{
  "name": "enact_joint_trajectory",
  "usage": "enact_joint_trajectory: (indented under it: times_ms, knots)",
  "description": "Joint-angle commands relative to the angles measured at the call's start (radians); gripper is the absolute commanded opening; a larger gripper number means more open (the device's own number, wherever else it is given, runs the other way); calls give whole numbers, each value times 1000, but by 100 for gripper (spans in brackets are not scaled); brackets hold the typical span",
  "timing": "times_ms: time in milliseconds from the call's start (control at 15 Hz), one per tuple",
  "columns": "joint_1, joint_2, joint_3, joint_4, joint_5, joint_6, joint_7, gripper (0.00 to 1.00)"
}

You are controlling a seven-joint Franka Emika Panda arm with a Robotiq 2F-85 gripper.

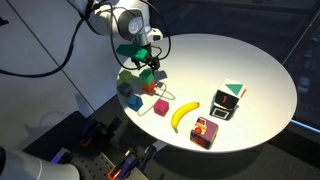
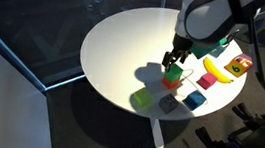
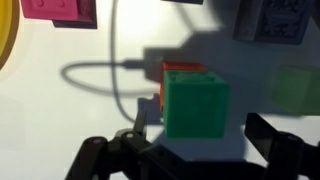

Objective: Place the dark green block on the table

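White round bench (image 2: 115, 52): dark green block (image 3: 195, 105) stacked on a red block (image 3: 180, 68).
Your pincer (image 3: 195, 138) is spread wide, holding nothing; the green cube lies at twelve o'clock, centred between both jaws.

Dark green block (image 3: 195, 103) sits dead centre of the wrist view: a plain cube, upright and square-on, perched on an orange-red block (image 3: 183, 68) (only a strip peeks out above it). It rests on that block, not on the round white table (image 2: 126, 43), whose smooth top fills mid-frame in both exterior views.
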Motion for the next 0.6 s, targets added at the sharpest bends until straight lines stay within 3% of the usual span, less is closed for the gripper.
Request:
enact_joint_trajectory:
  times_ms: [0,333,400,467,533]
  knots:
    - [6,20,-2,25,-9,-5,8,100]
    - [11,34,-4,28,-16,-1,10,100]
    - [13,36,-5,29,-18,-1,11,94]
    - [12,38,-4,31,-17,-5,9,74]
    - [13,39,-5,32,-19,-4,10,66]
